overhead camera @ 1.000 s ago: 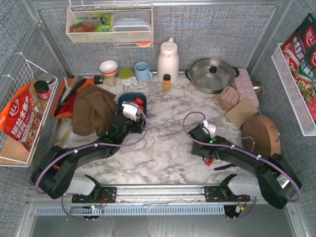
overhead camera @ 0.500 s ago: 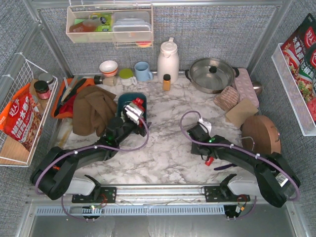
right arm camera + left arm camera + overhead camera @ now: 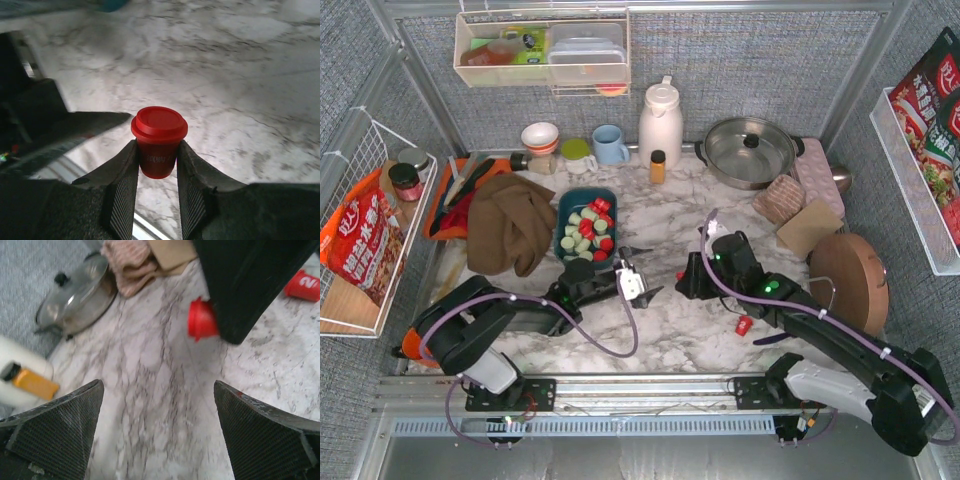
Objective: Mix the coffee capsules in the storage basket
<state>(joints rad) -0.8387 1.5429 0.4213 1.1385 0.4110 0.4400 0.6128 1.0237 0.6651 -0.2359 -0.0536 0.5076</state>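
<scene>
In the right gripper (image 3: 156, 159) — red capsule (image 3: 159, 129)

On the marble surface (image 3: 680, 335), a white jug (image 3: 660, 125) stands at 12 o'clock, with a small amber bottle (image 3: 658, 166) just in front of it. A lidded steel pot (image 3: 750, 150) sits at 1 o'clock, a crumpled brown cloth (image 3: 510, 225) at 10 o'clock and a round wooden board (image 3: 847, 272) at 3 o'clock.

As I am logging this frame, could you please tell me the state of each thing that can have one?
Left gripper: open, empty.
Right gripper: shut on a red capsule.
Basket: uncovered, holding capsules, red and green.
Loose capsule: red, lying on the table.
Pot: covered.
</scene>
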